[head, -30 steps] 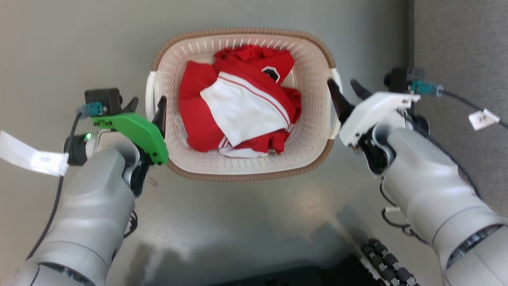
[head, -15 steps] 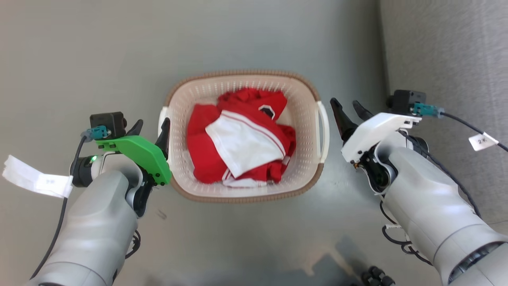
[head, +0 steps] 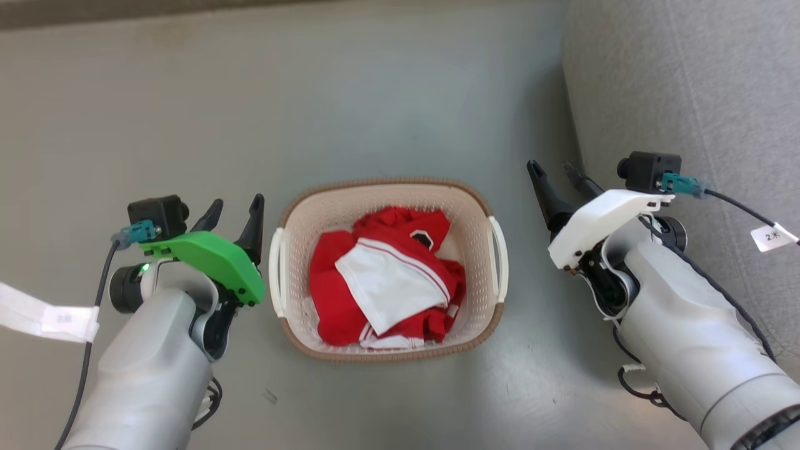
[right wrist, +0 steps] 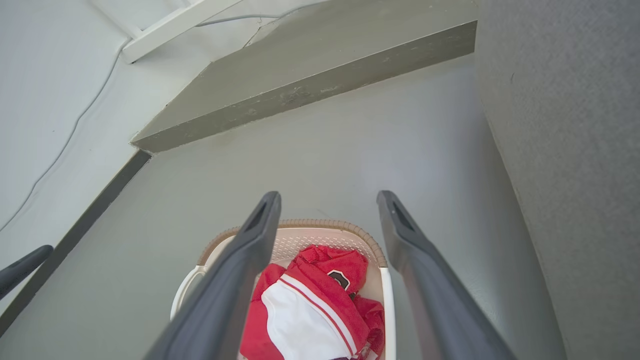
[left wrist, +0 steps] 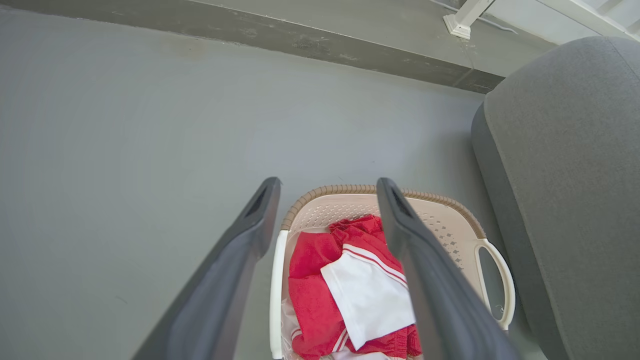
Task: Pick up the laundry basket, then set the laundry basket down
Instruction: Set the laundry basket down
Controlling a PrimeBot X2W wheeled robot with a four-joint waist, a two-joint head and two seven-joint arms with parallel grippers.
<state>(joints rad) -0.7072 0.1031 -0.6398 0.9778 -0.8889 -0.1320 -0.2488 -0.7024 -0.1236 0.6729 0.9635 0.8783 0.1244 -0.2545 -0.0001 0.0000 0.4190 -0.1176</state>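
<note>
Laundry basket (head: 381,183) on floor (head: 375,94); left gripper (head: 236,203), right gripper (head: 550,166) — fingers spread, empty — had drawn clear of handles (head: 274,269); set-down judged complete.

The scene is lit evenly by soft, diffuse light, with a pale sheen on the grey floor (head: 375,106) and a faint shadow cast along the foot of the sofa (head: 687,81). In the left wrist view the fingers (left wrist: 220,285) of the left tool (left wrist: 327,187) are enlarged by the wide lens and rendered slightly soft
</note>
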